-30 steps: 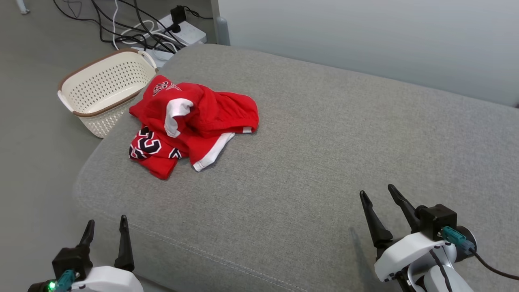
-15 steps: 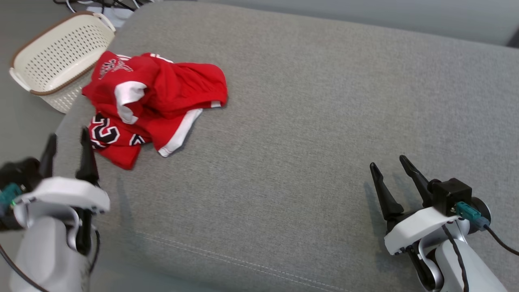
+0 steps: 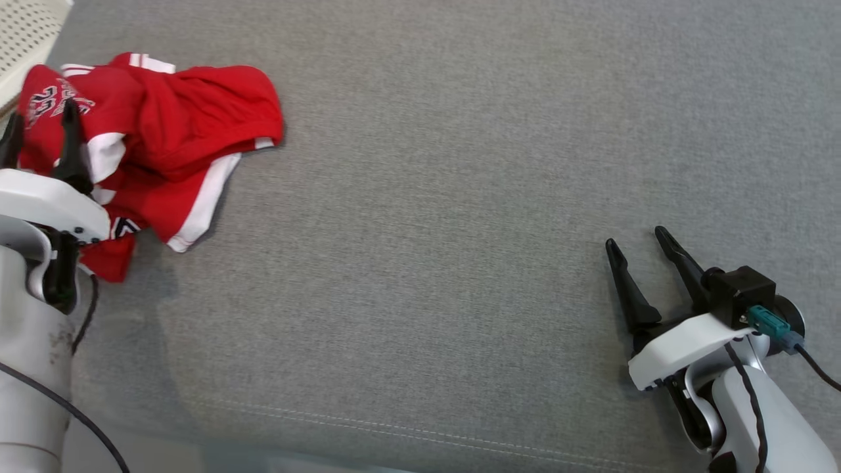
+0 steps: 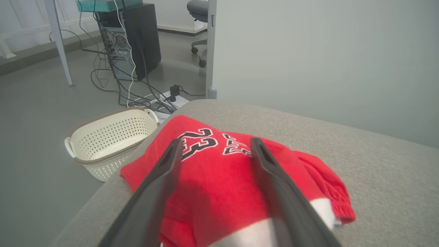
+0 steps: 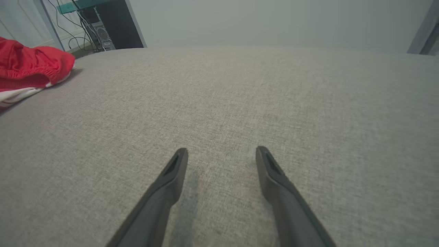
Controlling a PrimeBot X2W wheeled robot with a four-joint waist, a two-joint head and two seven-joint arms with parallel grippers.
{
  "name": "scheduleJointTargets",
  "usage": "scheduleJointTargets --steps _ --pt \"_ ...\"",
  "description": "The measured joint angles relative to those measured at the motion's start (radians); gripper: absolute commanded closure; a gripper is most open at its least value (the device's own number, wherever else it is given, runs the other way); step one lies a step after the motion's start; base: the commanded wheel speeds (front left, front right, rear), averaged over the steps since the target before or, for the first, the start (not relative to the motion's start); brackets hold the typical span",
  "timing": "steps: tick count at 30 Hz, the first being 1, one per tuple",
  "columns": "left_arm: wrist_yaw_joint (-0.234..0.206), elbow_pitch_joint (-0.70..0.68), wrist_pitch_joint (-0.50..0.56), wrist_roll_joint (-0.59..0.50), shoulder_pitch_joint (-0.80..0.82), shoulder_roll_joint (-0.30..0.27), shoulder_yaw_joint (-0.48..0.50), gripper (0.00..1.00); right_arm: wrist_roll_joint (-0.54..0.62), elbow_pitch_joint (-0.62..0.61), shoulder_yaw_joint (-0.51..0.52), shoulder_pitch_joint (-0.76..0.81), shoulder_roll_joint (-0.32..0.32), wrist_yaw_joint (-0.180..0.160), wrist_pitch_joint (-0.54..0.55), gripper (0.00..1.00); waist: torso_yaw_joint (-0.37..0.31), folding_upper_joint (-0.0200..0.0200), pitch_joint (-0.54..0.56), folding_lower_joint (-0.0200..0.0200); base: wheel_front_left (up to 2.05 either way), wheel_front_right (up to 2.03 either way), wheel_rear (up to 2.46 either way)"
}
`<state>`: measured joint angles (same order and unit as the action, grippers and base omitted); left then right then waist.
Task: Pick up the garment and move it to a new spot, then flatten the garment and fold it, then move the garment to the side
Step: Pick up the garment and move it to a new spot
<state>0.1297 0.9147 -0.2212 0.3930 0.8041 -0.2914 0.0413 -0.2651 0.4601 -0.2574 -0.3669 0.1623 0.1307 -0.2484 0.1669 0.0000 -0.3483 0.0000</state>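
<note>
Checking in from my end: the red garment (image 3: 177, 138) is bunched up at the left end of the grey cushion (image 3: 460, 197), close to the edge, with the cream basket (image 4: 113, 135) on the floor just past it. My left gripper (image 3: 41, 113) is over the garment, fingers spread wide, nothing pinched. Can't tell if it's touching. The right gripper (image 3: 635, 236) is well apart, low over bare cushion, also spread, holding nothing.
</note>
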Motion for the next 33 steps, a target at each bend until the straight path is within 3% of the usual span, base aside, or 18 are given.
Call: scheduleJointTargets --steps 5,8,9,10,16,20,27,33 --pt "-0.002 0.119 0.037 0.022 0.05 -0.054 -0.013 0.0 -0.008 -0.001 0.009 -0.016 -0.002 0.0 0.0 0.0 -0.041 0.0 -0.031 0.0 0.0 0.0 0.0" --pt "-0.003 0.17 0.045 0.022 0.069 -0.059 -0.014 0.0 -0.008 -0.001 0.017 -0.018 -0.005 0.0 0.0 0.0 -0.063 0.0 -0.043 0.0 0.0 0.0 0.0" --pt "-0.003 0.186 0.046 0.022 0.077 -0.054 -0.016 0.2 -0.008 0.0 0.021 -0.018 -0.007 0.0 0.0 0.0 -0.068 0.0 -0.046 0.0 0.0 0.0 0.0" --pt "-0.006 0.202 0.053 0.026 0.085 -0.049 -0.014 1.0 -0.009 0.0 0.022 -0.018 -0.008 0.0 0.0 0.0 -0.073 0.0 -0.047 0.0 0.0 0.0 0.0" --pt "-0.034 0.272 0.086 0.029 0.103 -0.046 -0.022 1.0 -0.017 0.0 0.034 -0.018 -0.026 0.0 0.0 0.0 -0.084 0.0 -0.029 0.0 0.0 0.0 0.0" --pt "-0.037 0.255 0.023 0.018 0.117 -0.049 -0.041 1.0 -0.017 0.002 0.035 -0.017 -0.035 0.0 0.0 0.0 -0.083 0.0 -0.009 0.0 0.0 0.0 0.0" --pt "-0.04 0.126 -0.02 -0.023 0.193 -0.053 -0.091 1.0 -0.028 0.009 0.035 -0.008 -0.053 0.0 0.0 0.0 -0.082 0.0 0.031 0.0 0.0 0.0 0.0" --pt "-0.01 -0.019 -0.026 -0.032 0.23 -0.002 -0.161 1.0 -0.043 0.014 0.033 0.01 -0.067 0.0 0.0 0.0 -0.095 0.0 0.066 0.0 0.0 0.0 0.0"
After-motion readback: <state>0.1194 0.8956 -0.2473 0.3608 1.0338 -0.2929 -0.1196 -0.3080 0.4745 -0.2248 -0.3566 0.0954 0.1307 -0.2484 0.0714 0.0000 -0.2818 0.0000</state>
